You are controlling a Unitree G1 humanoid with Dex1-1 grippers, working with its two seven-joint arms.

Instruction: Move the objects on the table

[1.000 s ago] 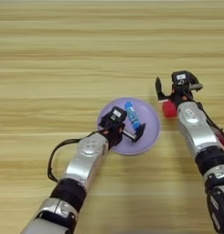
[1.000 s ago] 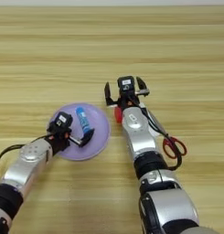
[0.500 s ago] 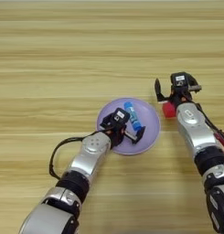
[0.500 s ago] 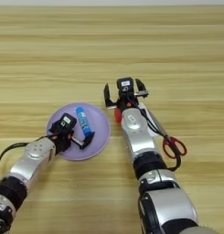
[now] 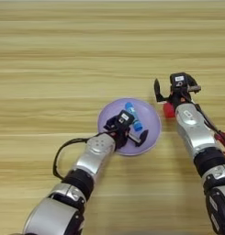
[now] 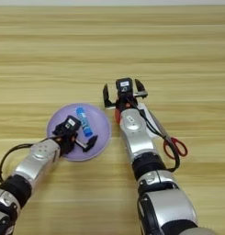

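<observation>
Reaching over lavender plate [image 5: 153,120], left hand [image 5: 128,130] spread; right hand [image 6: 124,95] beside.

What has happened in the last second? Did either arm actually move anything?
Hardly anything. The left tool moved down slightly over the plate, open, leaving the blue tube lying on the plate. The right tool stayed open over the red cube. Tube, cube and scissors kept their places.
</observation>
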